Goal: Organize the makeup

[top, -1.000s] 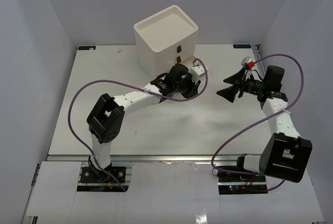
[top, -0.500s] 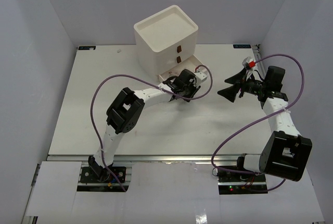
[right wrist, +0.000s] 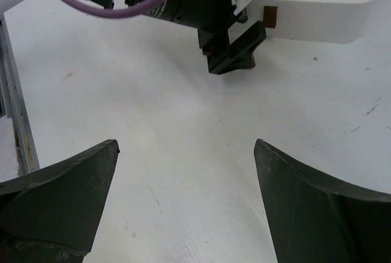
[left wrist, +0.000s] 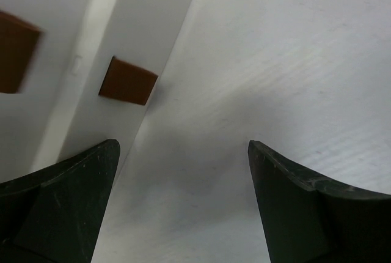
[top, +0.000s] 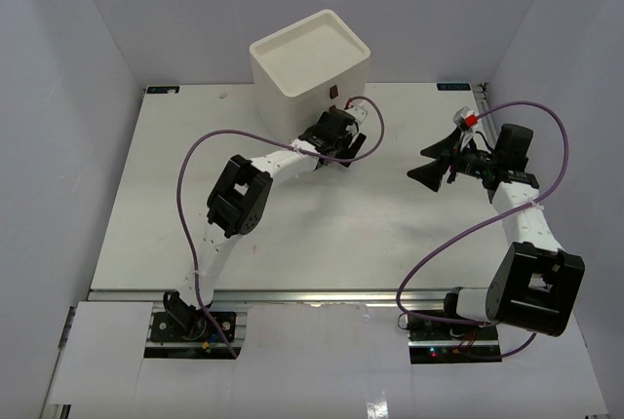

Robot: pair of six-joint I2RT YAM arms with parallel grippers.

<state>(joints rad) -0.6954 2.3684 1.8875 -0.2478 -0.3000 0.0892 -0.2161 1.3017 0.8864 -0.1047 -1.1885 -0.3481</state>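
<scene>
Makeup does not show in any of my views, so I cannot tell where it lies; what I see is the white three-drawer box (top: pixel 312 58), a smooth, rounded-cornered cube with a shallow recessed top, standing at the far middle of the table (top: pixel 195 185). Its front carries small, flat, dark red rectangular handles (left wrist: pixel 127 81), and from above the drawer fronts look flush with the box. My left gripper (left wrist: pixel 183 153) sits low, just beside the foot of that front, its matte black wedge-shaped fingers (left wrist: pixel 67 189) spread wide with only bare tabletop between them. The tabletop there is white with a fine ribbed grain and a small dark speck. My right gripper (right wrist: pixel 186 153) hangs well apart on the right side of the table, aimed toward the left arm, its black tapered fingers (right wrist: pixel 305 202) likewise splayed and pinching nothing. A glossy purple cable (top: pixel 526 107) loops over each arm, and the right wrist view shows faint scuffs on the table's surface
</scene>
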